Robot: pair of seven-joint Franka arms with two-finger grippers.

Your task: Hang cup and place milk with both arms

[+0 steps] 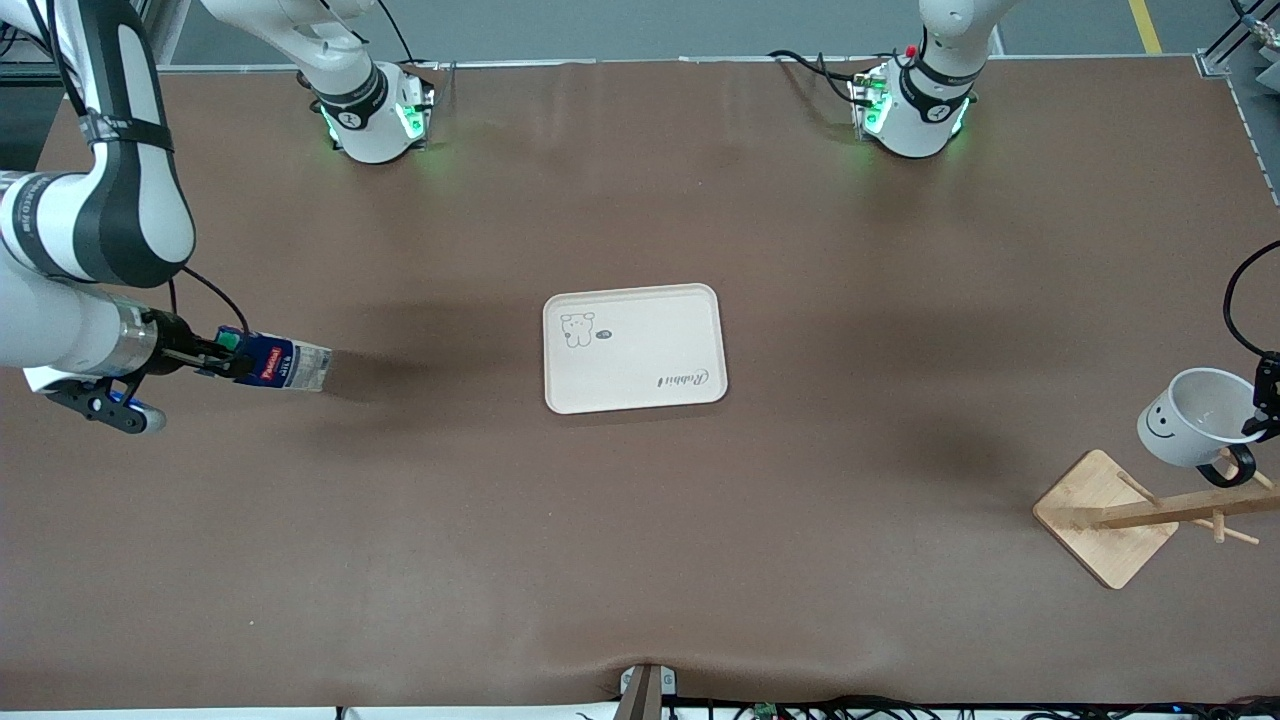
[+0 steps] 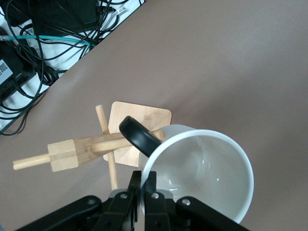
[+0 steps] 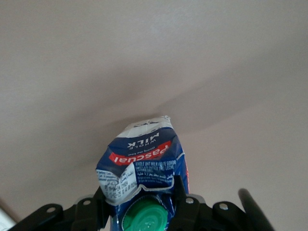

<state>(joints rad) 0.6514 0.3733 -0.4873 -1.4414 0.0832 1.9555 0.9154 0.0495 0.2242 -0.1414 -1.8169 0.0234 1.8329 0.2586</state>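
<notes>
My left gripper (image 1: 1262, 412) is shut on the rim of the white smiley cup (image 1: 1193, 418), held tilted just above the wooden rack (image 1: 1150, 512) at the left arm's end of the table. In the left wrist view the fingers (image 2: 143, 188) pinch the cup's wall (image 2: 202, 175), and its black handle (image 2: 139, 136) sits by a rack peg (image 2: 96, 146). My right gripper (image 1: 218, 357) is shut on the milk carton (image 1: 278, 365) at its capped end, held upright over the table at the right arm's end. The right wrist view shows the carton (image 3: 142, 166) and green cap (image 3: 144, 215) between the fingers.
A pale rectangular tray (image 1: 634, 347) with a small bear drawing lies at the table's middle. The rack's square wooden base (image 1: 1095, 520) stands near the table's front edge. Cables and black boxes (image 2: 43, 33) lie off the table edge by the rack.
</notes>
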